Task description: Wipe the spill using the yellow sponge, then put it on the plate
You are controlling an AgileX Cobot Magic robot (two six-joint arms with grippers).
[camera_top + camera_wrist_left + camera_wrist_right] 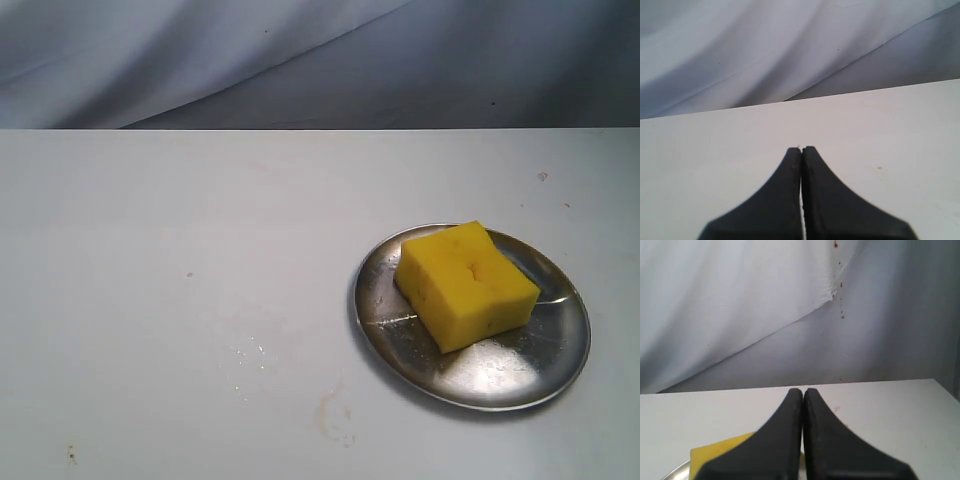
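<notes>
The yellow sponge point(466, 285) lies flat on the round silver plate point(540, 366) at the right of the white table. No amber puddle shows; only a faint yellowish smear point(333, 415) and tiny droplets point(250, 352) mark the table left of the plate. Neither arm appears in the exterior view. My left gripper point(801, 148) is shut and empty above bare table. My right gripper point(803, 390) is shut and empty too, with a corner of the sponge point(720, 451) and a sliver of the plate rim point(675, 471) showing beside its fingers.
The white table point(150, 250) ends at a far edge against draped grey-blue cloth point(300, 60). A few small specks dot the surface point(542, 176).
</notes>
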